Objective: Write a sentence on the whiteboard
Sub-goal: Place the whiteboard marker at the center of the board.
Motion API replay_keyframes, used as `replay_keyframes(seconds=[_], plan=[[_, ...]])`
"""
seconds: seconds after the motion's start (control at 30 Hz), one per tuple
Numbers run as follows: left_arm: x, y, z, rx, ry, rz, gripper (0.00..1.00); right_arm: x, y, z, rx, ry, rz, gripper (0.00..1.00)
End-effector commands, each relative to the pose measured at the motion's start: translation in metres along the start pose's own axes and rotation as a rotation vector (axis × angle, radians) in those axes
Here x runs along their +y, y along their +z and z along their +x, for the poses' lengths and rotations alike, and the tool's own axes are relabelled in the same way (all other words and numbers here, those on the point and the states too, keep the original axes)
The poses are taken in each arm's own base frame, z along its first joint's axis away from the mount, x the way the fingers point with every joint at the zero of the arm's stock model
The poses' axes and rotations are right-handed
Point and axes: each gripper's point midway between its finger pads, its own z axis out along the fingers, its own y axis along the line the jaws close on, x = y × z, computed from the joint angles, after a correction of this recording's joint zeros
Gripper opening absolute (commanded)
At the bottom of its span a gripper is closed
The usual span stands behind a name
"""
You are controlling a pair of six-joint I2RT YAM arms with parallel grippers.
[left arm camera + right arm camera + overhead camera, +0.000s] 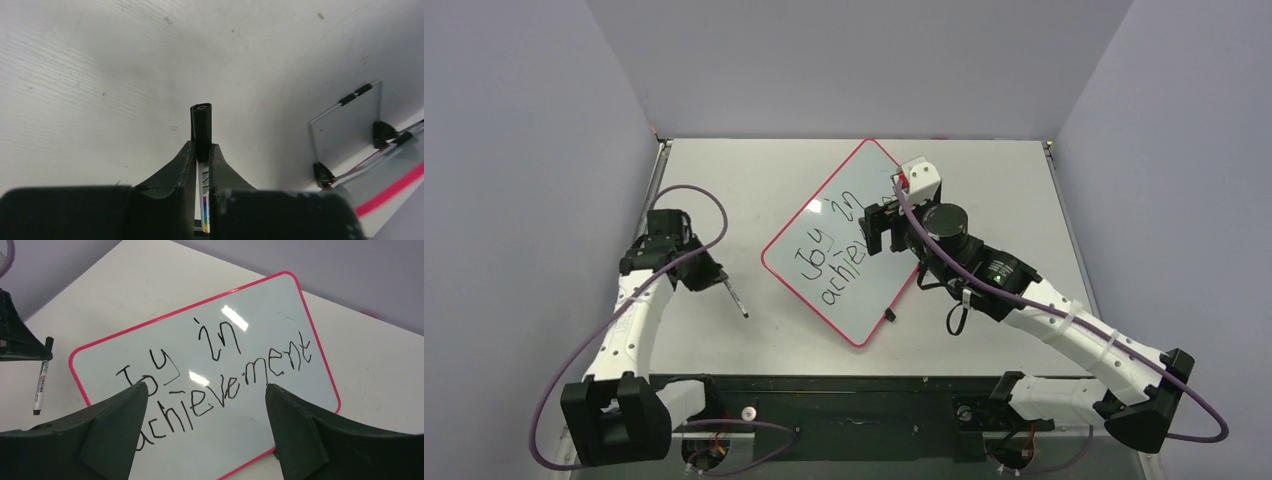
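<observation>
- Top external view: the left pincer (716,280) is clenched on a black marker (736,300), which pokes out past its fingertips toward the whiteboard (867,312). The board lies well apart from that pincer, on its right.
- Left wrist view: the marker (201,121) sits pinched upright between the left pincer's (201,148) jaws, over bare table (100,75). Whether its end touches the table I cannot tell.
- Right wrist view: the right pincer (206,389) is released, jaws spread wide and grasping nothing. The whiteboard (280,310) lies directly below and ahead of it.
- The sentence (215,372) reads "Joy in achievement" in two lines, so the writing looks complete.
- The step in hand appears to be clearing away, and the ink may be fresh.
- The right pincer should lift straight up rather than sweep across the letters.
- The left pincer should keep the marker off the board and lay it down low and gently, so it does not roll.
</observation>
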Motion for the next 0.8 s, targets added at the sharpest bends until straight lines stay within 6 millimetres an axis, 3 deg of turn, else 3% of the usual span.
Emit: replay_keyframes(seconds=[0.0,0.1,0.43,0.57,0.77], plan=[[-0.012,0.029,-0.002,-0.068,0.074,0.009,0.0,-0.016,-0.011,0.0,-0.012,0.034,0.057,0.82],[-0.023,0.045,0.009,-0.054,0.131,0.024,0.0,-0.021,-0.013,0.006,-0.005,0.036,0.074,0.82],[-0.022,0.097,0.038,-0.005,0.228,-0.069,0.0,-0.033,-0.018,0.021,0.024,0.036,0.111,0.82],[-0.018,0.109,0.045,0.022,0.243,-0.086,0.01,-0.038,-0.02,0.025,0.032,0.032,0.125,0.82],[-0.019,0.111,0.044,0.018,0.259,-0.079,0.16,-0.042,-0.022,0.029,0.042,0.032,0.136,0.82]])
